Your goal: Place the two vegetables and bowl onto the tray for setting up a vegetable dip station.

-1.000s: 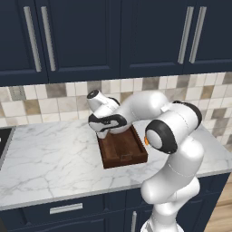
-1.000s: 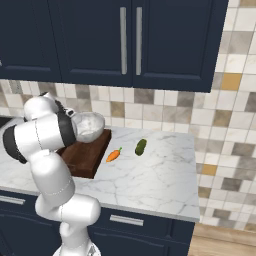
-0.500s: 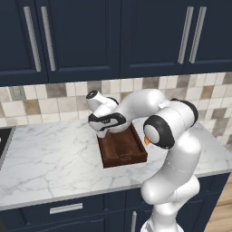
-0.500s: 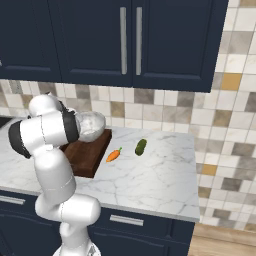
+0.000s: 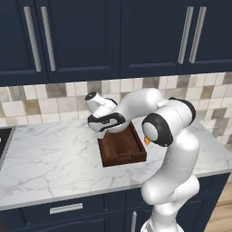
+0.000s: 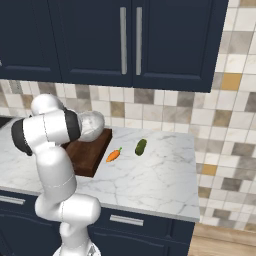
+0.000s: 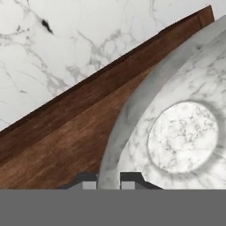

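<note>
Bowl (image 7: 185,114) rim sits between the tool (image 7: 108,184) tips, pinched, over the tray (image 7: 75,132)'s far end.

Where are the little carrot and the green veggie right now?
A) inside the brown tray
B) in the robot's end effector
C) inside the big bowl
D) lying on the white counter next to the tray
D: in the right base view the carrot and the green vegetable lie on the marble counter, to the right of the tray, not in it.
</note>
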